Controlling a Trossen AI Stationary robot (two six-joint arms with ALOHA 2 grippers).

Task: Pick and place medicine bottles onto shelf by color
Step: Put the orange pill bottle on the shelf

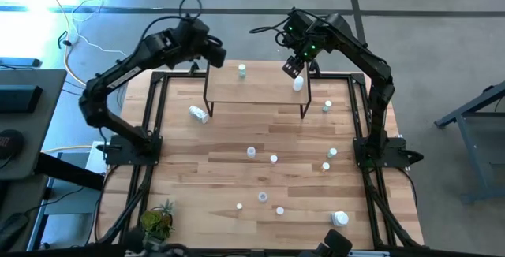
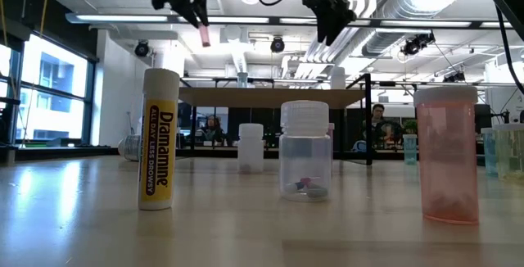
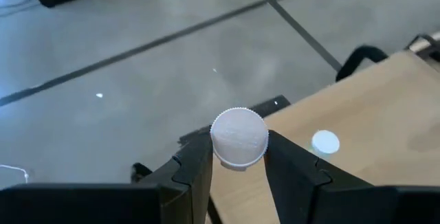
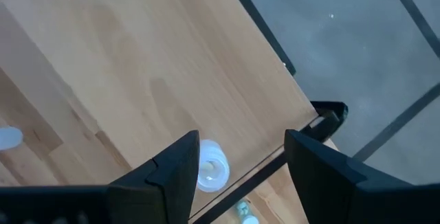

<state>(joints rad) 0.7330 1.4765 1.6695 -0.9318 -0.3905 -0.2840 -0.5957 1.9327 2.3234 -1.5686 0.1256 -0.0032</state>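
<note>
The left gripper (image 3: 237,172) was raised above the far left end of the low shelf with a light wooden top board on thin black legs (image 1: 260,93). Its two dark fingers (image 3: 196,172) were clenched on a small pinkish plastic bottle with a ribbed white cap (image 3: 238,136), the cap sitting squarely between the tips. In the low view this bottle (image 2: 204,35) hung from the gripper high over the table with a pinkish body.

The right gripper (image 4: 240,165) stood over the far right end of the same shelf, its fingers (image 4: 180,165) spread wide and grasping nothing. A small white bottle (image 4: 210,165) stood on the shelf board just below and between the tips; whether it touched the near finger could not be told.

Count on the shelf, from the high view: two bottles, one with a greenish body left of the middle and one white (image 1: 298,83) at the right end.

Count on the wooden plank tabletop (image 1: 205,178), from the high view: ten bottles. These comprised one larger white bottle lying on its side (image 1: 198,113) just before the shelf's left leg, one larger white bottle (image 1: 339,218) near the front right corner, and eight small ones scattered over the middle and right. Cap colours on those were too small to tell reliably.

One small green potted plant (image 1: 157,221) stood at the front left corner.
</note>
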